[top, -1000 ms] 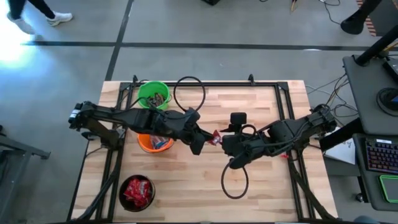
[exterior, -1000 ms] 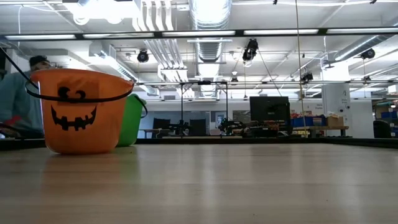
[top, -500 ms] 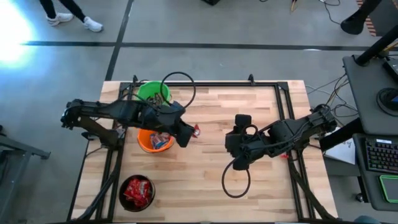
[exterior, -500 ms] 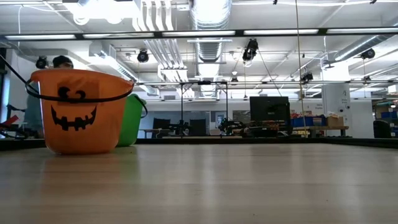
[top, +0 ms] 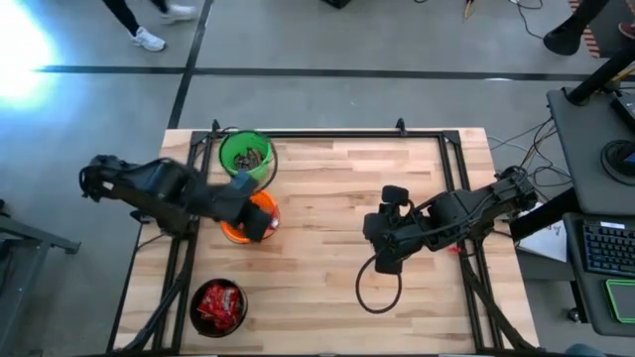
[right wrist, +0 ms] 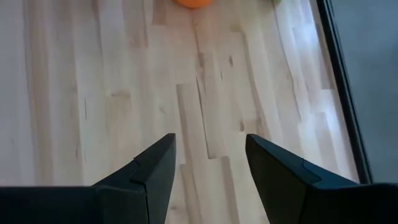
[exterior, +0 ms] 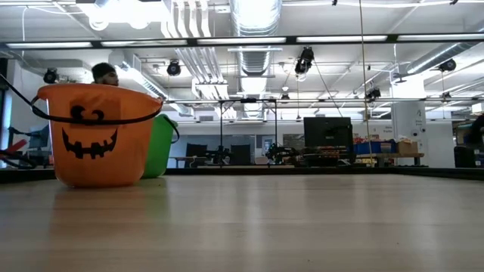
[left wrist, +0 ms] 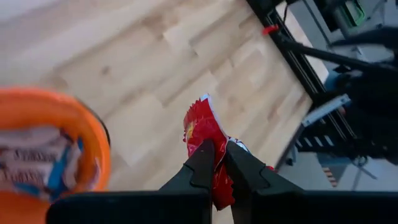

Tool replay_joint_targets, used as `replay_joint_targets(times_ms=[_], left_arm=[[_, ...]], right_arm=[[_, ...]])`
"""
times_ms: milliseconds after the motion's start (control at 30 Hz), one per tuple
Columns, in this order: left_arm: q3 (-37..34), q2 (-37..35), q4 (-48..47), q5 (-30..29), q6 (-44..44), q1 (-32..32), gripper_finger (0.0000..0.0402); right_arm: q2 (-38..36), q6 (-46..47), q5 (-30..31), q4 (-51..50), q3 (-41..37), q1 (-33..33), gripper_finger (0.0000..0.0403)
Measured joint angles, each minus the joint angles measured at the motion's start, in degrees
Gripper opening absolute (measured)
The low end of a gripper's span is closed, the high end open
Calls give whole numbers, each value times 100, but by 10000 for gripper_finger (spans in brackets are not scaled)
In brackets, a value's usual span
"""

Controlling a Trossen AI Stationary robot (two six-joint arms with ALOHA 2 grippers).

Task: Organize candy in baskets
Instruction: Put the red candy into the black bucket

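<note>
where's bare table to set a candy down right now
Bare wood spans the table between the orange bucket and the open right gripper. The left edge is crowded: green bucket, black bucket, and the left gripper shut on a red candy.

Left arm (top: pixel 159 188): dark, jointed, slim black links. Right arm (top: pixel 466 210): same dark build, black cable loop (top: pixel 377 288) trailing below its wrist, boxy black camera block (top: pixel 395 194) on top. Right gripper fingers (right wrist: pixel 155 171): matte black, angular, tapered.
</note>
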Motion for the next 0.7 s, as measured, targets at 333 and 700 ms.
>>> replay_joint_targets(times_ms=[333, 700], left_arm=[[0, 132, -418, -488, -1631, -1721, 3], [1, 332, -1274, -643, -3517, -3248, 3]], right_arm=[[0, 652, -1, 13, -4, 0, 189], [0, 1546, -352, 24, -30, 26, 189]])
